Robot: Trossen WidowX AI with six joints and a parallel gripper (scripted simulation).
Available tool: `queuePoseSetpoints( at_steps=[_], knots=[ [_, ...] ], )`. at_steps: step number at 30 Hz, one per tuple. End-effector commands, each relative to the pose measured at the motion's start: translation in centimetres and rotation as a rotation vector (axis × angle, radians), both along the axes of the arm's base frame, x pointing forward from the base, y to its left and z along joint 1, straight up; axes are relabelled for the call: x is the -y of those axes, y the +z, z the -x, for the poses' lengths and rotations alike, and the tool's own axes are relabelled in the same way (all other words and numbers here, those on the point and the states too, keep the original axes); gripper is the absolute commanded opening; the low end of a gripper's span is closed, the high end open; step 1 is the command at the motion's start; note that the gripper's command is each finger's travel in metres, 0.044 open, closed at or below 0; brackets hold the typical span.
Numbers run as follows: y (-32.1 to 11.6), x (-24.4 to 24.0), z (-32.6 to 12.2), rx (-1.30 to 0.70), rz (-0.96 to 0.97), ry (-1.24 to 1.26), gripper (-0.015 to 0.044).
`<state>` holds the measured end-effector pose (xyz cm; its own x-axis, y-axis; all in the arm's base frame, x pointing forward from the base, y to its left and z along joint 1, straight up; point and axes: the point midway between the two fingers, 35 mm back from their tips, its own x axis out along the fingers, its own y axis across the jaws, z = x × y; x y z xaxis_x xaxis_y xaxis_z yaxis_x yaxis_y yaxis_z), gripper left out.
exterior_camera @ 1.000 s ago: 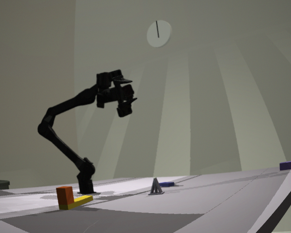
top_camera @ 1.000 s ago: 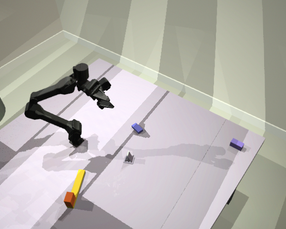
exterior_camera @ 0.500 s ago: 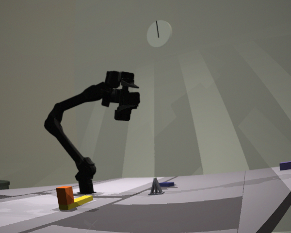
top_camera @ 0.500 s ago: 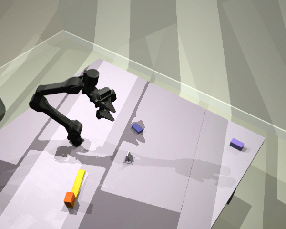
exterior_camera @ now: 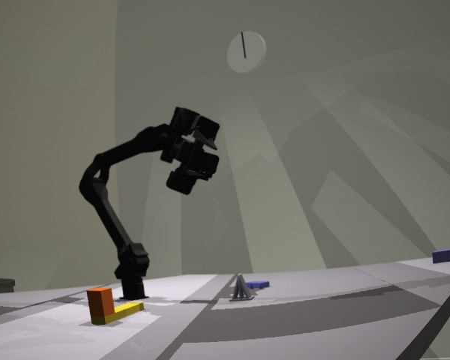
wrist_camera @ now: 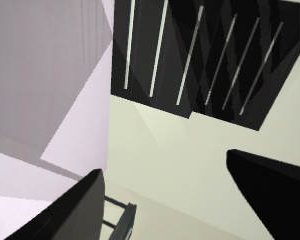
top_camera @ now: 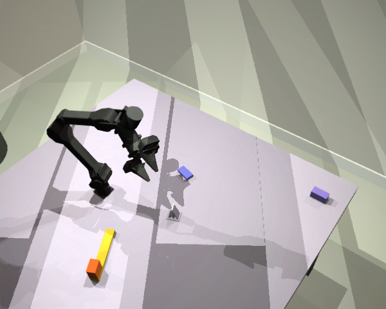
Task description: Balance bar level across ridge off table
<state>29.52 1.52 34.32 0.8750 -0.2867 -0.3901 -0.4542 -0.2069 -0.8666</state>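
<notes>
A yellow bar (top_camera: 106,244) (exterior_camera: 129,309) lies flat on the table, with an orange block (top_camera: 93,267) (exterior_camera: 100,301) standing on its near end. The small grey ridge (top_camera: 174,213) (exterior_camera: 240,288) stands on the table to the right of the bar, its narrow edge up. My gripper (top_camera: 153,176) (exterior_camera: 214,163) (wrist_camera: 166,167) is open with nothing between its fingers. It hangs high above the table, well above both the bar and the ridge. Neither the bar nor the ridge shows in the wrist view.
A blue block (top_camera: 185,172) (exterior_camera: 257,284) lies on the table behind the ridge. A purple block (top_camera: 319,194) (exterior_camera: 443,256) lies near the table's far right corner. A dark cabinet (wrist_camera: 155,50) with pale handles shows beyond the table edge in the wrist view.
</notes>
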Motion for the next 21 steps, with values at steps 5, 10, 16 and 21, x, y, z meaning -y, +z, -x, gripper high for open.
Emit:
queuePoseSetpoints(
  at_steps=[5, 10, 16, 21],
  knots=[
    [-2.1, 2.4, -1.1, -0.164, 0.110, -0.002, 0.0315],
    [-3.4, 4.1, -1.5, -0.267, 0.164, 0.000, 0.0315],
    [-5.0, 6.2, -1.8, -0.392, 0.213, 0.010, 0.0315],
    [-6.4, 8.0, -1.8, -0.496, 0.240, 0.024, 0.0315]
  ],
)
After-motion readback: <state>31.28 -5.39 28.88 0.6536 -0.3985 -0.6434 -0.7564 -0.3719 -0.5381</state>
